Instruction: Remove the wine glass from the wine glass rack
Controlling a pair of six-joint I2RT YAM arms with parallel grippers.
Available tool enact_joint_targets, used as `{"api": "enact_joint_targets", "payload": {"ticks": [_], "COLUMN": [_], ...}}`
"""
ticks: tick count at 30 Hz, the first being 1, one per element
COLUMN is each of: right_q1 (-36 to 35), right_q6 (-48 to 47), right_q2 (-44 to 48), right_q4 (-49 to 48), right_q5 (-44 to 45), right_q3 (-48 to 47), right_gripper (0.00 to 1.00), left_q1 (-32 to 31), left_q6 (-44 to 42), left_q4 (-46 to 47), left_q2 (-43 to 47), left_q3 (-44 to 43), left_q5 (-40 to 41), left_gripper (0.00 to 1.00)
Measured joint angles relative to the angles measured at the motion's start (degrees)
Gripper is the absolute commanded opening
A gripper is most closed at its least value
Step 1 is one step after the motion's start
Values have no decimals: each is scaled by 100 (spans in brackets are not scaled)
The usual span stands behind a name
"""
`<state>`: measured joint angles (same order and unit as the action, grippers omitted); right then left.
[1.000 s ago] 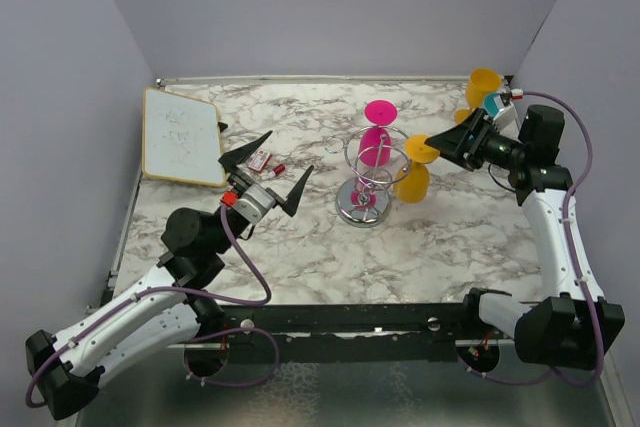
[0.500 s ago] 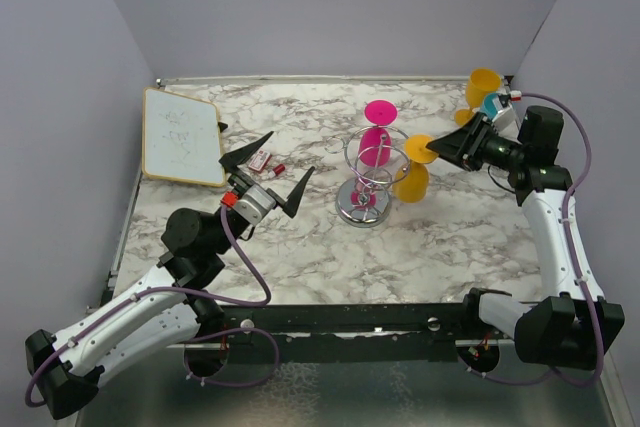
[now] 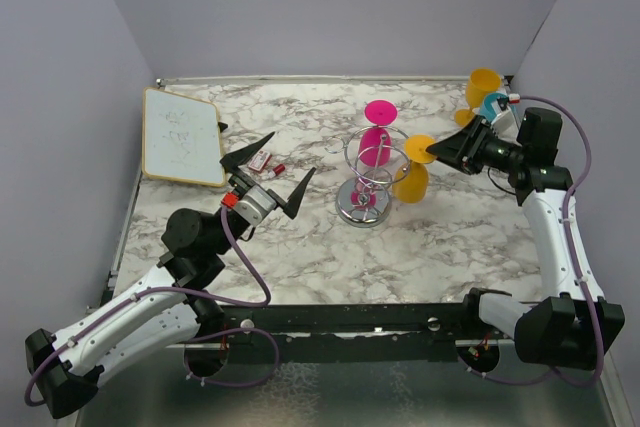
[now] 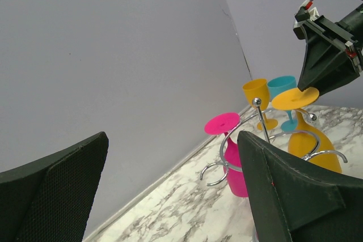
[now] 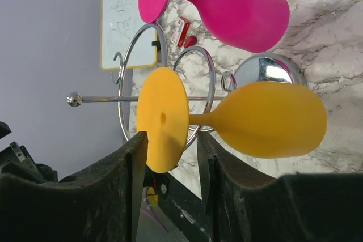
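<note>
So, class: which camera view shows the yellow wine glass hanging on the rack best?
The right wrist view: the yellow wine glass fills the frame, with foot, stem and bowl all clear. The top external view shows it small, from above. In the left wrist view the left claw hides part of its bowl.

Top view high, looking down; wrist views close, sharing rack (image 3: 362, 202)

White arms (image 3: 130, 322) w/ blk joints, purple cables (image 3: 591, 172).
</note>
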<state>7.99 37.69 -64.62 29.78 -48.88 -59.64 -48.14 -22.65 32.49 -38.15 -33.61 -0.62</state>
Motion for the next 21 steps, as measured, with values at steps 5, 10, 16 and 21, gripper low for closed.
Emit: {"api": "enact_joint_targets", "payload": {"ticks": [5,10,16,21], "right_q1": [0,0,0,0], "right_q6": [-4,-48,-42,-20], "right_q2": [2,11,13,13], "right_q4": [74,164,177,212], "right_q5": [111,234,254,256], "right_q3": [-42,-146,-149,-149], "right_gripper": [32,27,22,12], "left_q1": [-28,-37,-42,-66], "left_q6": [0,0,-2,-2], "left_q4": [0,2,2,2], "left_q2": [0,0,0,17], "left_q3": [0,0,0,0], "left_q5": [0,-2,-7,-11], "left_gripper": [99,99,99,99]}}
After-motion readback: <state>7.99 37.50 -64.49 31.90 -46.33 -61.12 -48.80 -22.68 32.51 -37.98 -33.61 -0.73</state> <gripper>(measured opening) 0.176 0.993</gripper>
